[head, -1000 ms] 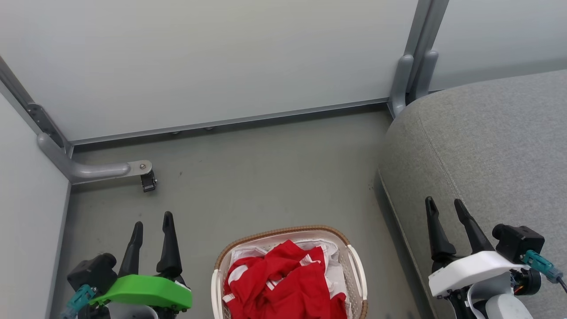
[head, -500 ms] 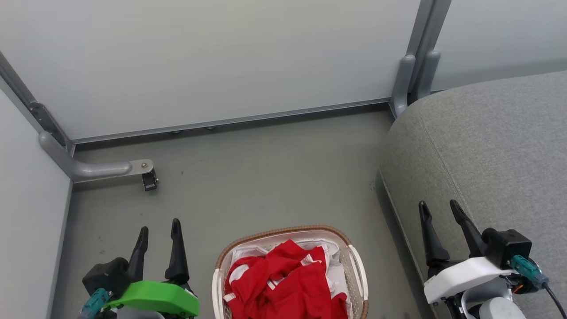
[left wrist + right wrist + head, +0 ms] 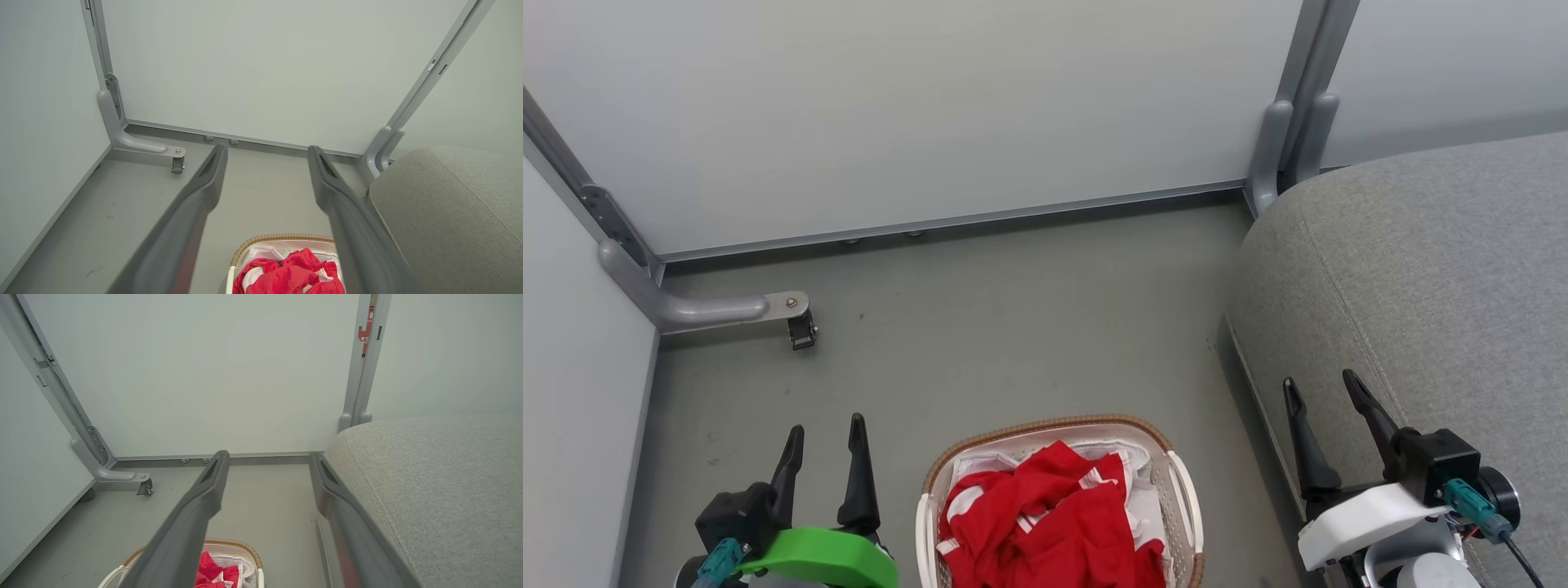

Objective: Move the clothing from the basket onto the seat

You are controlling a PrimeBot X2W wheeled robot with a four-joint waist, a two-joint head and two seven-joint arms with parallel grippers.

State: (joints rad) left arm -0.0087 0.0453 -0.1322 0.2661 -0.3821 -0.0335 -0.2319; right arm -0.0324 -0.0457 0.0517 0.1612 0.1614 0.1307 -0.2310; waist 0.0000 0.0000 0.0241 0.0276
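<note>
Reaching needed: left end effector [image 3: 827,425] and right end effector [image 3: 1319,380] spread, empty; clothing [image 3: 1045,514] between them in basket [image 3: 1045,425], pinch red folds deep.

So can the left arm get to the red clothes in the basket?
Probably yes: the left end effector is open beside the basket, the red clothing lies uncovered on top, nothing between them.

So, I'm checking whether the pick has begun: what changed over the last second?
Both grippers drew inward towards the basket: the left gripper moved right and down the head view, the right gripper left and slightly down. Both are open and hold nothing. The clothing lies unmoved in the basket; the seat is as before.
</note>
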